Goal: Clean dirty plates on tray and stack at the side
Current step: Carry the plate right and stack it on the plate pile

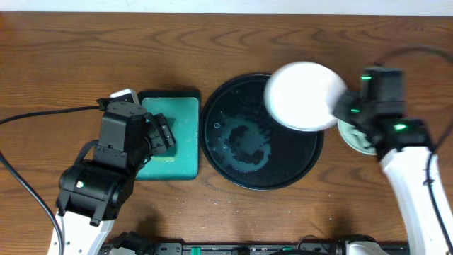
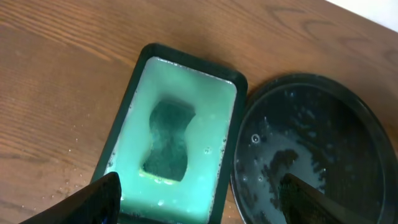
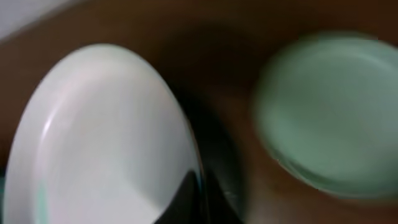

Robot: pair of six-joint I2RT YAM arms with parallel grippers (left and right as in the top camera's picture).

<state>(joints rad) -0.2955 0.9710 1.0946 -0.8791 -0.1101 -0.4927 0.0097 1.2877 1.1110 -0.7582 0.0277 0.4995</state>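
The right hand point(image 1: 337, 108) pinches a white plate point(image 1: 303, 95) by its rim above the black tray point(image 1: 226, 161), while the left hand point(image 2: 199, 186) hangs spread over the sponge tray point(image 2: 214, 115).

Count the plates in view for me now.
2. The held plate is in the right gripper over the tray's right edge; the second plate lies right of the tray, partly under the right arm. It may be a stack hiding more.

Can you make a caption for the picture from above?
Right gripper holds a white plate above the wet black tray, beside the teal sponge tray.
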